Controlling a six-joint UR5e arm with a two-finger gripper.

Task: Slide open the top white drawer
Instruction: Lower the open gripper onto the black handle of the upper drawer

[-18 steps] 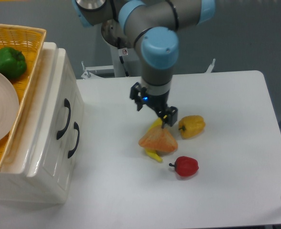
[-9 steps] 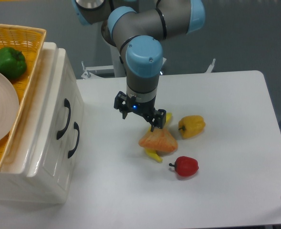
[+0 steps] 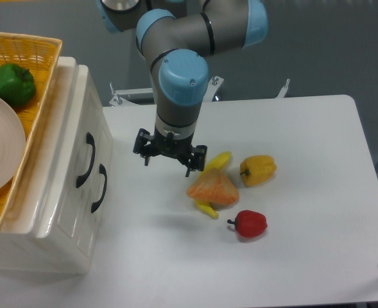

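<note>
Two handles at frame left; I want the upper, on the top white drawer (image 3: 73,144). Gripper (image 3: 168,158) hangs mid-frame, jaws wide, holding nothing. I'd straddle that handle squarely.

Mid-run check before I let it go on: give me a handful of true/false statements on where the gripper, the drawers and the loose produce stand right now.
1. The gripper is closed on the top white drawer's handle. False: it hangs over the table, apart from the cabinet, with its fingers spread and nothing between them.
2. Both drawers look shut, fronts flush with the cabinet. True.
3. A green pepper lies in the yellow wicker basket on top of the cabinet. True.
4. The red pepper sits in the basket. False: it lies on the table, near the orange wedge-shaped item.
5. The yellow pepper is on the table to the gripper's camera-right. True.
</note>
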